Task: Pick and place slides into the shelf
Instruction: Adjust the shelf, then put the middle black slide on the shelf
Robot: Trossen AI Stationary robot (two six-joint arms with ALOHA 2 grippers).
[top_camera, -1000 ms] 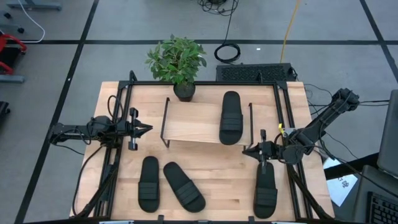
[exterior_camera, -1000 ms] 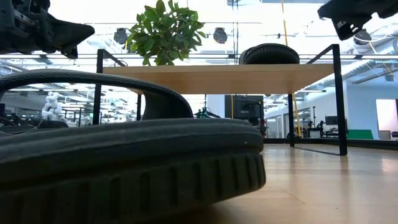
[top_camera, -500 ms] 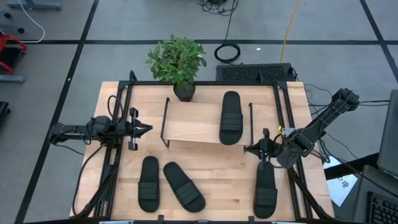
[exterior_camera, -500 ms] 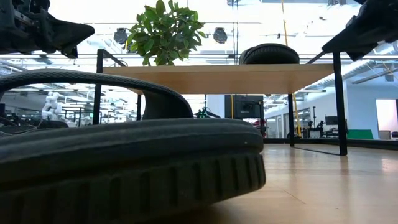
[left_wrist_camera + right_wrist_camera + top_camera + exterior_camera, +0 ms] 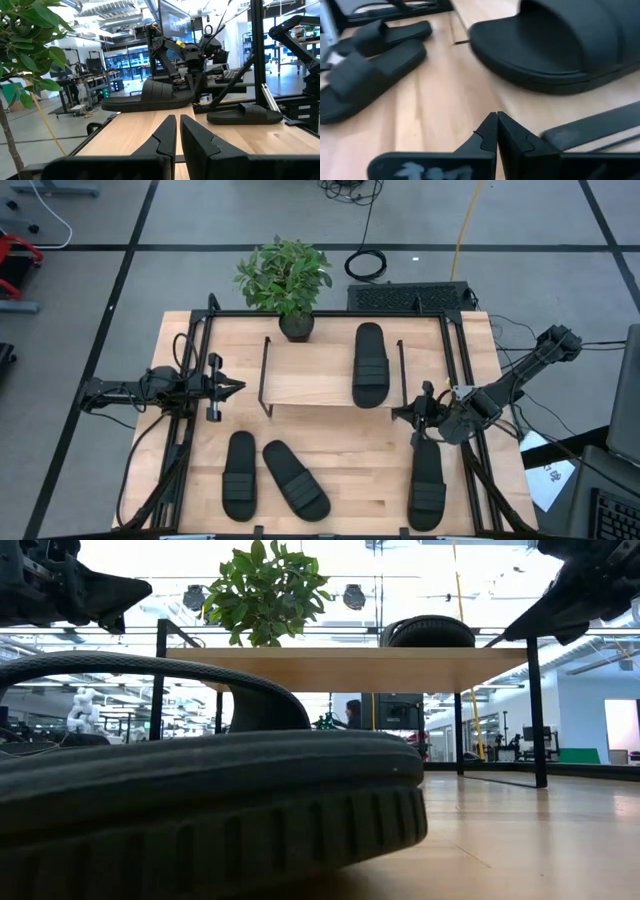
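The right pincer hangs well above the bench, at about shelf-top height, fingers pressed together and holding nothing, between the shelf's near right corner and the heel-ward end of the right slide. In its wrist view the closed fingertips point at bare wood, with the slide on the shelf lying just ahead.

One slide already sits on the shelf top, toward its right side. Three lie on the bench: the one by the right pincer, and a pair at front left, one straight and one angled.

The step in hand looks to be a push on the shelf with closed fingers. To pick up the right slide afterwards, the fingers must part before descending, and the grasp probably belongs across the ribbed strap, where there is a raised edge to pinch; the flat sole offers little. Lifting it level would help it clear the shelf's wire leg and land beside the slide already there without nudging it.

The left pincer waits closed and empty at the bench's left, beside the shelf.
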